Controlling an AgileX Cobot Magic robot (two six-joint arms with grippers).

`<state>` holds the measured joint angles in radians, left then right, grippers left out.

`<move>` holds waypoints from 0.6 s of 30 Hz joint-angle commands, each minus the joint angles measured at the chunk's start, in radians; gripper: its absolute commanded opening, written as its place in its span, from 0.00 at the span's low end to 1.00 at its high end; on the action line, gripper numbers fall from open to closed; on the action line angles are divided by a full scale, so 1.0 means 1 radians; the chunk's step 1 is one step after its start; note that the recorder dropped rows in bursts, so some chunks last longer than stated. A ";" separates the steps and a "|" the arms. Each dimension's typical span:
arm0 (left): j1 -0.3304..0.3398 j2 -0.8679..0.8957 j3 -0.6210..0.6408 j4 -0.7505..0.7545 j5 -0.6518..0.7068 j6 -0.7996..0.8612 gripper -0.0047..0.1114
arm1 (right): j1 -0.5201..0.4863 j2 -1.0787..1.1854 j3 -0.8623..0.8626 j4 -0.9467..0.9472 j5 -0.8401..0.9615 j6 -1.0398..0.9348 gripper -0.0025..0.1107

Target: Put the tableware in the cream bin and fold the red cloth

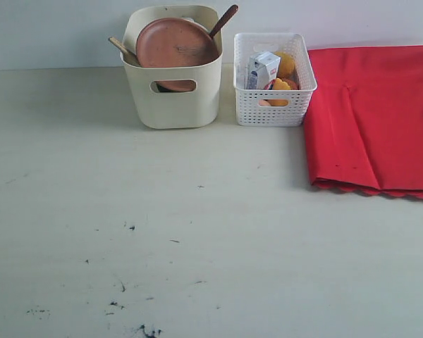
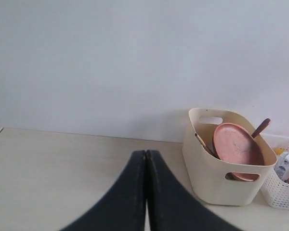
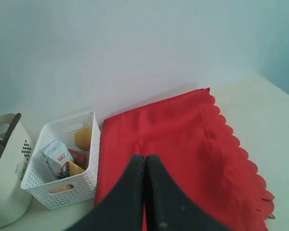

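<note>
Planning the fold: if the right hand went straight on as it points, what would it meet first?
Probably the red cloth, just ahead of the shut right hand; depth is unclear.

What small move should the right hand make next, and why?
Probably open the right hand and lower it to the scalloped edge of the red cloth. The brown plate and wooden spoon already stand in the cream bin, while the cloth lies flat beside the white basket, the shut hand above it.
</note>
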<state>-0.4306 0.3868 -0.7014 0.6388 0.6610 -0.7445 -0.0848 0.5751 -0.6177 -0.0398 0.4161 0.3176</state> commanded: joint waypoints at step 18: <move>0.468 -0.387 0.532 -0.197 -0.415 -0.040 0.04 | 0.003 -0.048 0.005 0.005 0.008 0.000 0.02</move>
<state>0.0319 0.0051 -0.2303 0.4537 0.2892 -0.7827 -0.0848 0.5329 -0.6177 -0.0334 0.4278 0.3176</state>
